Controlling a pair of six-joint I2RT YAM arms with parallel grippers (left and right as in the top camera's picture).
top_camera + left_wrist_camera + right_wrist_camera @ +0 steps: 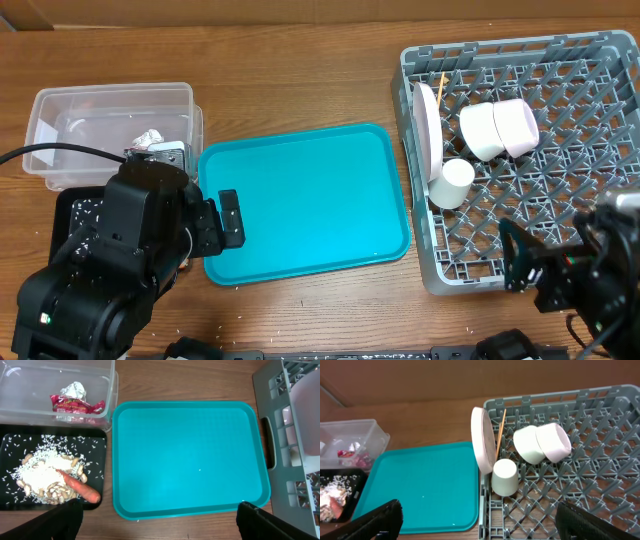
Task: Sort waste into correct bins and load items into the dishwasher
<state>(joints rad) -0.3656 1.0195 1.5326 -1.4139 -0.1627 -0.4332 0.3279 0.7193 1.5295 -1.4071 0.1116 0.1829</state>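
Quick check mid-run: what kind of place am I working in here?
Probably a staged tabletop rig mimicking kitchen cleanup, not a real kitchen: a grey dish rack of white dishes sits on a wooden table, with a teal tray, a clear tub and a black tray.

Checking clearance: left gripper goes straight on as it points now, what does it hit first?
The left gripper would likely meet the teal tray first; nothing shows in between, though depth is unclear.

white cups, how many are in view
3. One white cup lies on its side in the grey plastic dish rack; a second cup touches its right side, and a third is to its left. None appears hidden.
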